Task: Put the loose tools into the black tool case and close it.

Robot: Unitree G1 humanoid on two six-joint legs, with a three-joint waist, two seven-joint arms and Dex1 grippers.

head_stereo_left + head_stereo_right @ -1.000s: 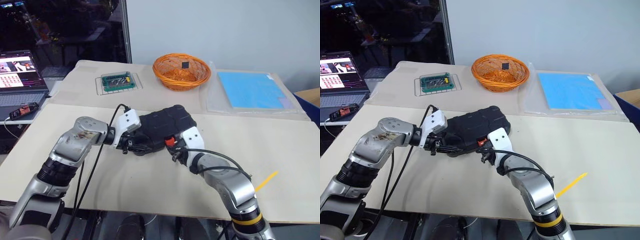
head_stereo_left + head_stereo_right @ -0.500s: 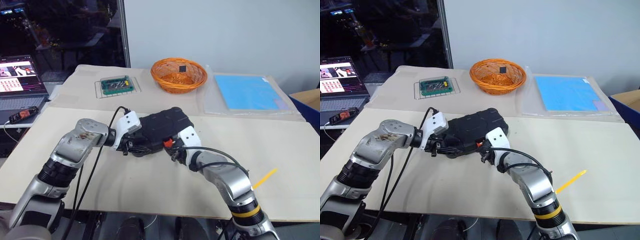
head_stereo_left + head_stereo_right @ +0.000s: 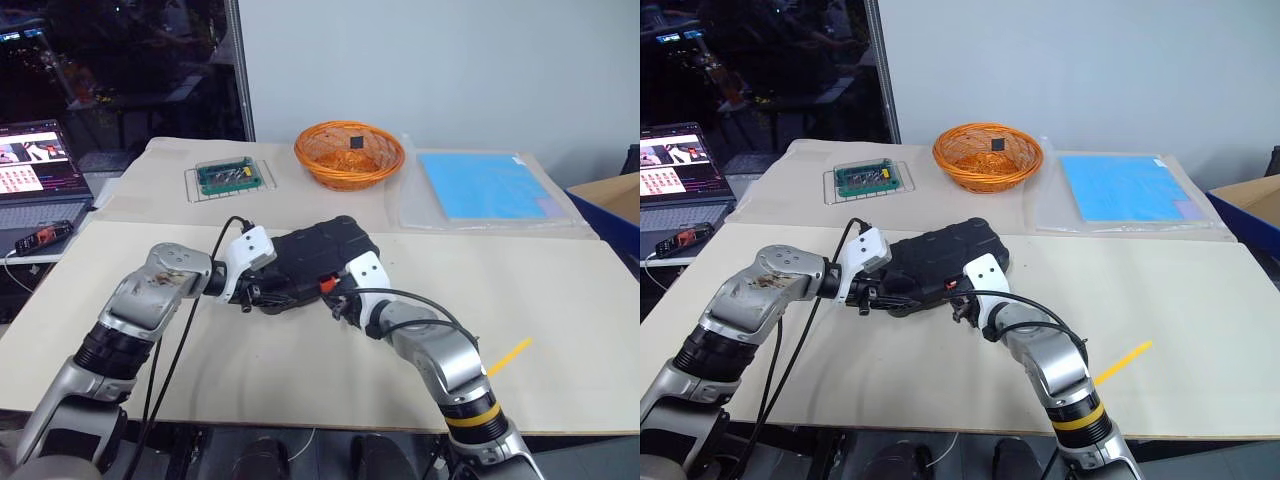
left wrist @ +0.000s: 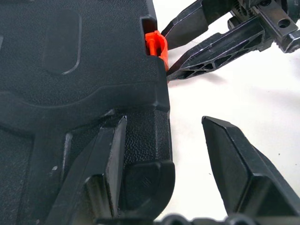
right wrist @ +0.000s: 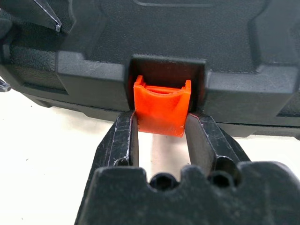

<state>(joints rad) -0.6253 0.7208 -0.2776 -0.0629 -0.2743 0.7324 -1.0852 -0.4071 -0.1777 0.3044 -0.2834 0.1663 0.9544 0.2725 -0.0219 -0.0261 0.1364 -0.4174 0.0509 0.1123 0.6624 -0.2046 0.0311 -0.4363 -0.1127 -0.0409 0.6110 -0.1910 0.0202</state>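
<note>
The black tool case (image 3: 312, 248) lies closed on the table (image 3: 560, 300), its ribbed lid up. Its orange latch (image 5: 161, 105) sits on the near edge. My right gripper (image 5: 161, 119) is shut on that latch, one finger pressed against each side of it. My left gripper (image 4: 164, 123) stands open at the case's near left corner. One of its fingers (image 4: 105, 164) rests on the lid and the other hangs beside the case over the table. From above, my left gripper (image 3: 262, 294) and my right gripper (image 3: 336, 296) both sit along the case's near edge. The loose tools are out of view.
An orange wicker basket (image 3: 349, 153) and a green box of bits (image 3: 229, 176) stand at the back. A blue sheet (image 3: 482, 186) lies at the back right. A laptop (image 3: 30, 165) sits at the far left. A yellow strip (image 3: 508, 356) lies at the near right.
The whole picture has shifted with the camera. My right gripper has edged slightly in toward the latch. The left gripper and the case stay as they were.
</note>
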